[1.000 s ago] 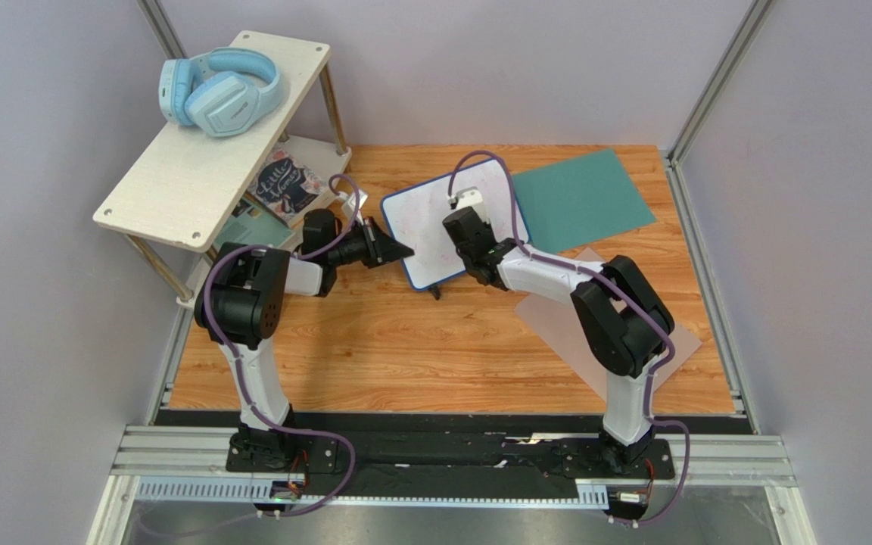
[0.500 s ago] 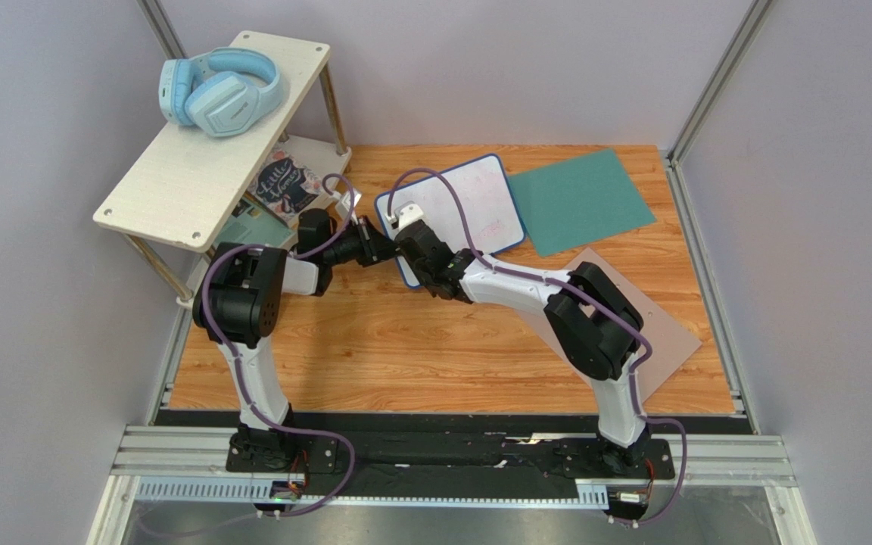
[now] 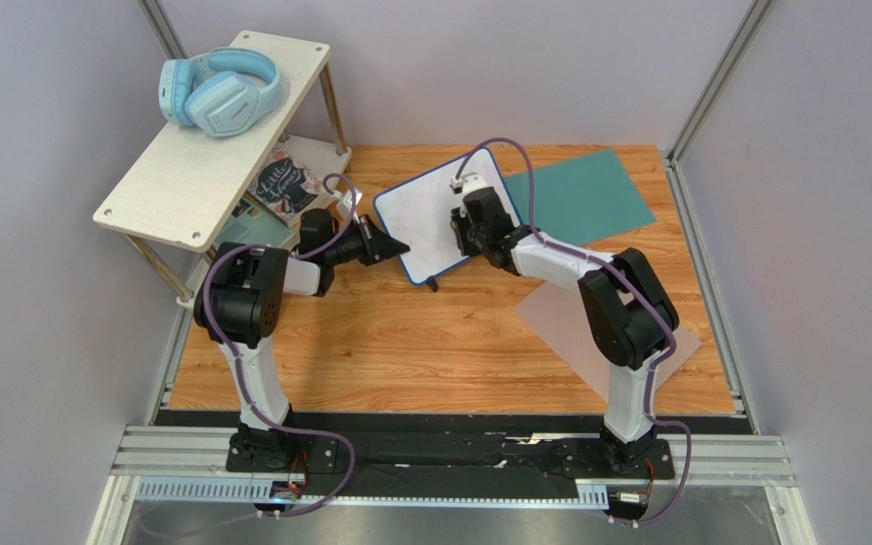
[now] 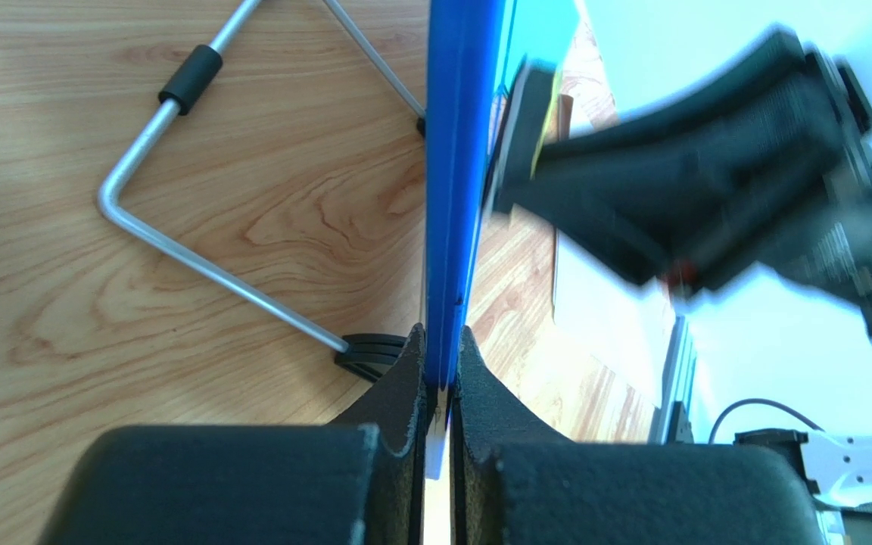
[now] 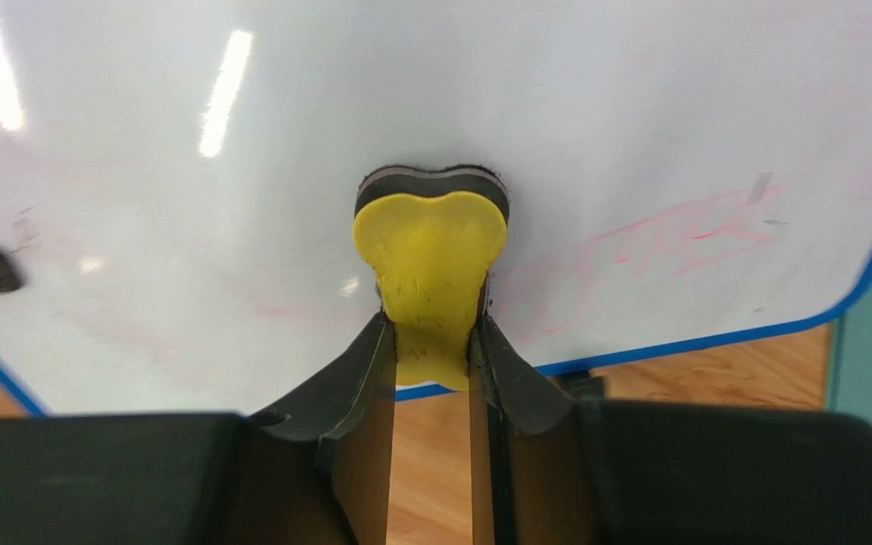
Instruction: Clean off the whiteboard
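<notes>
The whiteboard [image 3: 427, 221] stands tilted on the wooden table, white with a blue frame. Faint pink marks [image 5: 679, 233] show on its face in the right wrist view. My left gripper [image 3: 399, 246] is shut on the board's left edge [image 4: 452, 204], seen edge-on in the left wrist view. My right gripper [image 3: 466, 233] is shut on a yellow eraser [image 5: 432, 273] whose dark felt face presses on the board's face [image 5: 293, 148]. The right gripper and eraser show blurred in the left wrist view [image 4: 702, 182].
A teal sheet [image 3: 580, 193] lies behind the board at the right. A pale pinkish sheet [image 3: 577, 318] lies under the right arm. A white shelf [image 3: 196, 170] with blue headphones [image 3: 220, 91] stands at the back left. The board's wire stand [image 4: 213, 284] rests on the wood.
My right gripper with the eraser swept from the board's left part back to its right part. The left gripper stays on the board's edge; the board shifted slightly.
</notes>
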